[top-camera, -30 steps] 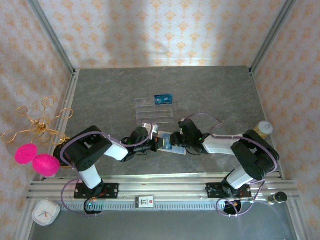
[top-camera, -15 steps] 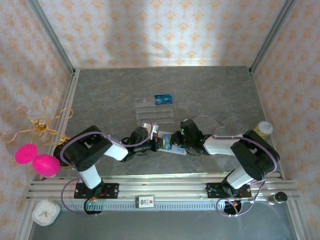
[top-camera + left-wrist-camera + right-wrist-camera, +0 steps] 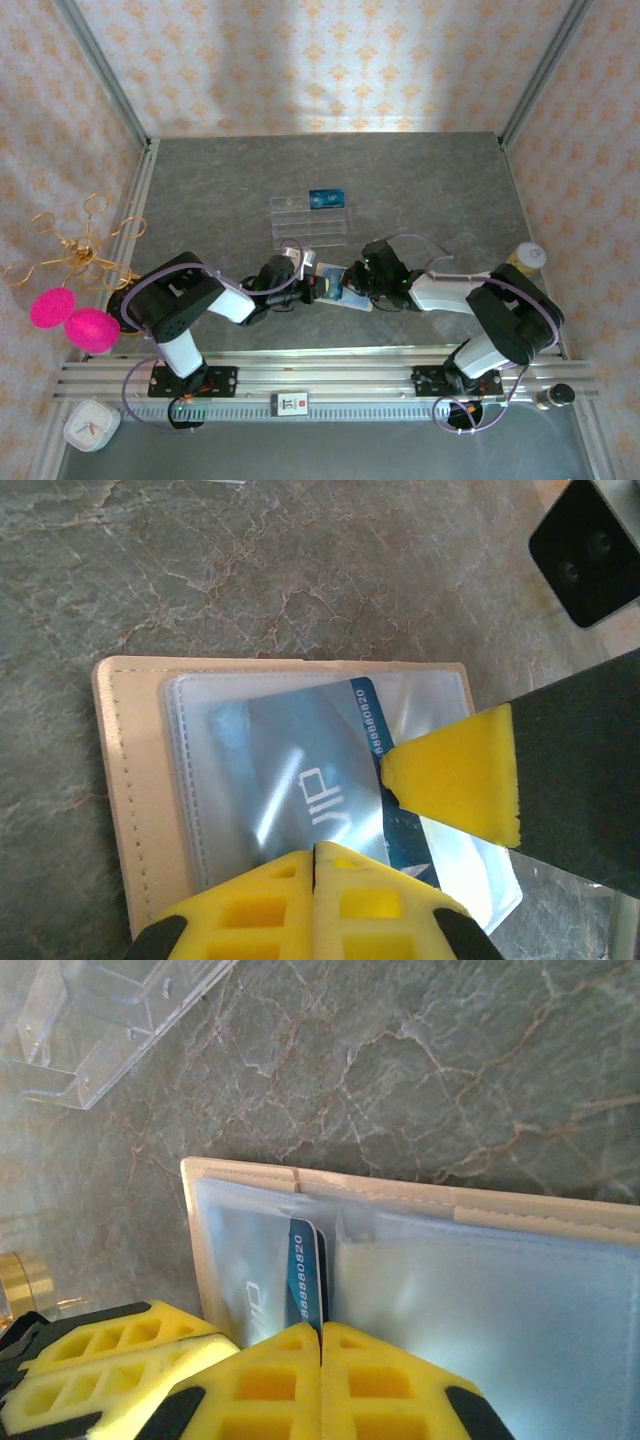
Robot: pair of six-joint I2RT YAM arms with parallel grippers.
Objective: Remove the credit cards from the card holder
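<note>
Your left claw (image 3: 315, 865), pinched shut, seems to pin the wallet (image 3: 125, 780) flat. Your right claw (image 3: 320, 1345) is clamped on the blue card (image 3: 303, 1265) at its edge, likely to draw it out.

Build check: left arm (image 3: 180, 300) and right arm (image 3: 515, 315) are alike. Each has bulky, rounded black joint housings, one glossy white forearm link, and a thin purple cable (image 3: 404, 233) running loose along it, and each is fixed to a flat black base plate (image 3: 195, 380). Left gripper (image 3: 315, 855) and right gripper (image 3: 320, 1335) carry bright yellow, foam-textured finger pads (image 3: 250, 905) moulded with a grid of square recesses and tapering to wedge tips, on matte black finger bodies (image 3: 585, 780).
</note>
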